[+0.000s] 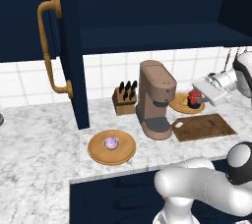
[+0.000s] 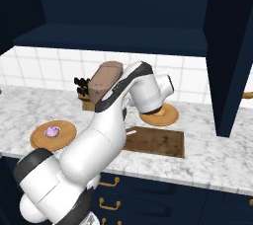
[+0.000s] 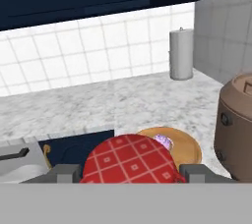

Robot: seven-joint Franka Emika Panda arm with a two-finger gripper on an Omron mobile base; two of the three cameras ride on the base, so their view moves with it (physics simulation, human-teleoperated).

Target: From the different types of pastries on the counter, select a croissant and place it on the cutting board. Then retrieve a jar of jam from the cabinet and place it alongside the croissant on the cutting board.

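Note:
My gripper (image 1: 197, 99) is shut on the jar of jam (image 1: 195, 95), held just above a round wooden plate (image 1: 178, 105) behind the cutting board (image 1: 203, 126). In the hand view the jar's red checked top (image 3: 130, 161) sits between the two grey fingers (image 3: 64, 173). A small golden-yellow lump, the croissant (image 1: 184, 101), lies on that plate beside the jar. The dark-brown cutting board (image 2: 155, 141) lies bare on the counter (image 1: 39, 139). The purple-topped cake (image 1: 111, 143) rests on another round plate (image 1: 112, 155). The cabinet door (image 1: 29, 16) with its brass handle (image 1: 48, 46) stands open.
A brown coffee machine (image 1: 155, 99) stands just left of the board, with a knife block (image 1: 125, 98) behind it. A paper towel roll (image 3: 181, 54) stands far along the counter. The open cabinet door (image 2: 232, 56) juts out over the counter.

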